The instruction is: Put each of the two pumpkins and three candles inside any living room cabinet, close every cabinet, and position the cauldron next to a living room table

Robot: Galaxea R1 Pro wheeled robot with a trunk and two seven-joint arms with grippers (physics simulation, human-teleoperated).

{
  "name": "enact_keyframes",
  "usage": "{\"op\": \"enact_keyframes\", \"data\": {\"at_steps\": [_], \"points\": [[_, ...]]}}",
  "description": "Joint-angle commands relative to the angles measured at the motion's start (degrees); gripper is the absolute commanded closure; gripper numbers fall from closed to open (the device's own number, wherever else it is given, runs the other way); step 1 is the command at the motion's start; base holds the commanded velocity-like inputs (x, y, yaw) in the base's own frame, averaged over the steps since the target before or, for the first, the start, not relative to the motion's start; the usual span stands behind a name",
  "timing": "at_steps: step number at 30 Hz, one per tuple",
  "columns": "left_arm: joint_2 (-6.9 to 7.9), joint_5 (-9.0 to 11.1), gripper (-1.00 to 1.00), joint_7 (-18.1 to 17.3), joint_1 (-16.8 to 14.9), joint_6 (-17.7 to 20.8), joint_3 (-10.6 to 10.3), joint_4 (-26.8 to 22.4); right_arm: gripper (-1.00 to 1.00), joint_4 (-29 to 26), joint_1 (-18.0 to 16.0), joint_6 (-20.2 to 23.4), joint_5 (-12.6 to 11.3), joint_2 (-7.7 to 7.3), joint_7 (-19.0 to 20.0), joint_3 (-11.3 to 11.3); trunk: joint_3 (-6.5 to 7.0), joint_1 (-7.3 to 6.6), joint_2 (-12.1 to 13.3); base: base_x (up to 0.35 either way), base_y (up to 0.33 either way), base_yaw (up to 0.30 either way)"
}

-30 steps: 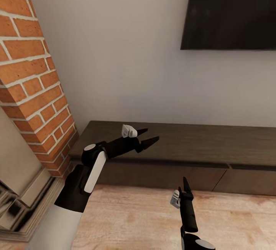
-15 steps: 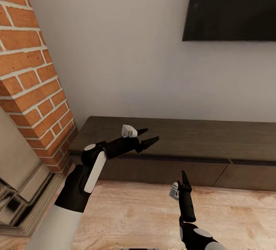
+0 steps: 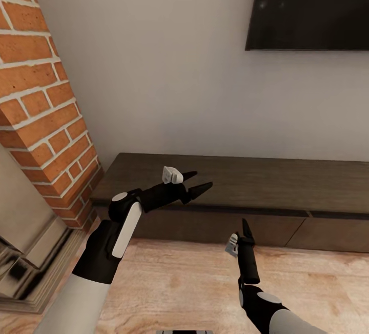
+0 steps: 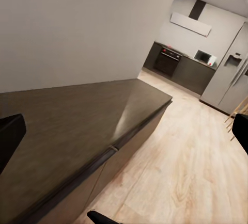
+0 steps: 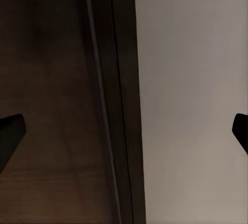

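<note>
The cabinet [image 3: 266,185] is a long low dark-brown console against the white wall, and its drawer fronts sit flush. My left gripper [image 3: 197,182] hovers open over the cabinet's left end with nothing between its fingers. In the left wrist view the left gripper [image 4: 126,131] looks along the cabinet top [image 4: 77,126]. My right gripper [image 3: 245,225] points up in front of a drawer front, at about the height of the cabinet's top edge. In the right wrist view the right gripper [image 5: 126,131] is open and empty, facing the cabinet's edge [image 5: 111,79]. The pumpkins, candles, cauldron and table are out of view.
A brick fireplace [image 3: 41,108] stands at the left, right beside the cabinet's end. A dark TV [image 3: 312,5] hangs on the wall above the cabinet. Light wood floor [image 3: 179,282] runs in front. A kitchen [image 4: 181,64] lies far off past the cabinet's end.
The whole head view has shifted slightly, so the camera moved. My right gripper has risen a little toward the cabinet front. The left gripper holds its pose.
</note>
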Motion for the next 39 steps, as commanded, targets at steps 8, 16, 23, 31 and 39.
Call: {"op": "enact_keyframes", "data": {"at_steps": [8, 16, 23, 31, 39], "points": [[0.0, 0.05, -1.0, -0.12, 0.0, -0.02, -0.01, -0.05, -1.0, 0.31, -1.24, -0.12, 0.01, 0.14, 1.75, -0.01, 0.0, 0.0, 0.0, 0.0, 0.0, 0.0], [-0.03, 0.32, -1.0, -0.26, 0.0, -0.17, -0.08, -0.03, -1.0, 1.58, -1.61, -0.13, 0.02, 0.25, 1.81, 0.06, 0.0, 0.0, 0.0, 0.0, 0.0, 0.0], [-0.07, 0.56, -1.0, -0.15, 0.0, -0.17, -0.18, 0.01, -1.0, 1.81, -1.69, -0.13, 0.02, 0.26, 1.81, 0.08, 0.0, 0.0, 0.0, 0.0, 0.0, 0.0], [-0.18, 0.55, -1.0, -0.01, 0.0, -0.34, -0.64, 0.02, -1.0, 1.82, -1.69, -0.2, 0.02, 0.17, 1.81, 0.01, 0.0, 0.0, 0.0, 0.0, 0.0, 0.0], [-0.01, 0.82, -1.0, -0.32, 0.08, -0.52, -0.79, 0.03, -1.0, 1.82, -1.69, -0.22, 0.02, 0.25, 1.75, 0.07, 0.0, 0.0, 0.0, 0.0, 0.0, 0.0]]}}
